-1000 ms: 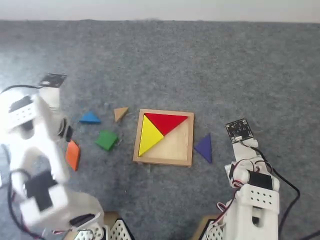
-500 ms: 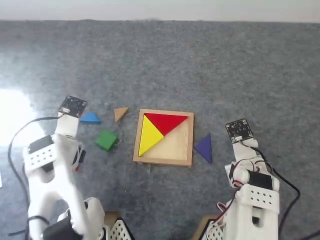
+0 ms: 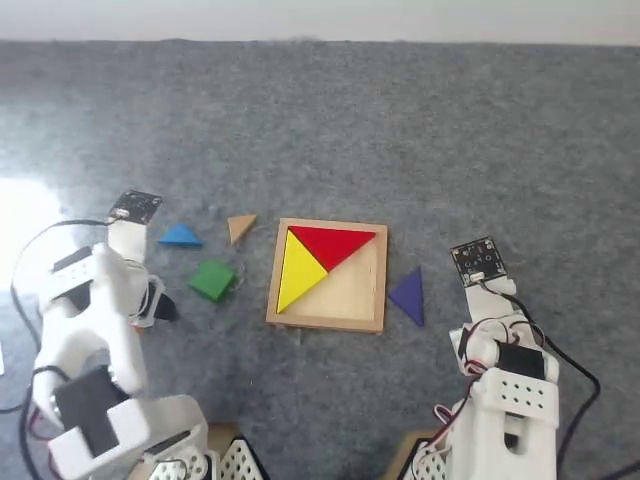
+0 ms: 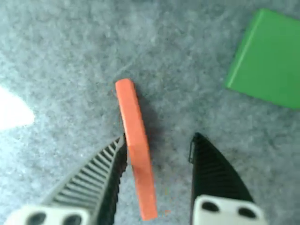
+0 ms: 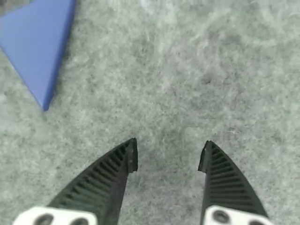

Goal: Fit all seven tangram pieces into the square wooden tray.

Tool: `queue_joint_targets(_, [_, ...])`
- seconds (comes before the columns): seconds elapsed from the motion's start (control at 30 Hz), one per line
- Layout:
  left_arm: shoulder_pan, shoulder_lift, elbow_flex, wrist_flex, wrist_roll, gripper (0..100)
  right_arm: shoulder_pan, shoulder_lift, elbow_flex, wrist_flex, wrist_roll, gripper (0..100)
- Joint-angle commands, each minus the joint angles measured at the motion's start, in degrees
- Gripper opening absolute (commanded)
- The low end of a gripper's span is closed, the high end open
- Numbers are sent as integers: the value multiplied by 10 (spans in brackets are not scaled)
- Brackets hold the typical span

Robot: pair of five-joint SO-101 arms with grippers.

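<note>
Tangram pieces lie around the two claws on the grey bench [image 3: 450, 150]. The orange piece [image 4: 137, 147] stands up on its thin edge between the two fingers of the left claw [image 4: 158, 139]. It is right next to one finger, and there is a gap to the other finger. The left claw is open wide and is not squeezing the piece. The green square [image 4: 269, 61] lies flat near the left claw, out past its tips and on the tray side. The light blue triangle [image 3: 180, 237] and the small tan triangle [image 3: 240, 227] lie farther out from that claw.

The square wooden tray [image 3: 330, 322] sits between the two claws. The red triangle [image 3: 330, 243] and the yellow triangle [image 3: 298, 270] lie flat inside it and touch along one side. The rest of the tray floor is bare wood.

The right claw [image 5: 169, 142] is open over bare bench and holds nothing. The dark blue triangle [image 5: 37, 42] lies flat near it, between this claw and the tray.
</note>
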Motion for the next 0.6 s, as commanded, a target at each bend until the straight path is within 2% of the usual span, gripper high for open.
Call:
queue_joint_targets(0.0, [-36, 9, -22, 2, -26, 195, -5, 0, -3, -10, 4, 216])
queue_joint_targets(0.4, [-139, 23, -148, 6, -32, 160, -5, 0, -3, -10, 4, 216])
queue_joint_targets(0.57, [-141, 25, -166, 42, -47, 160, -5, 0, -3, -10, 4, 216])
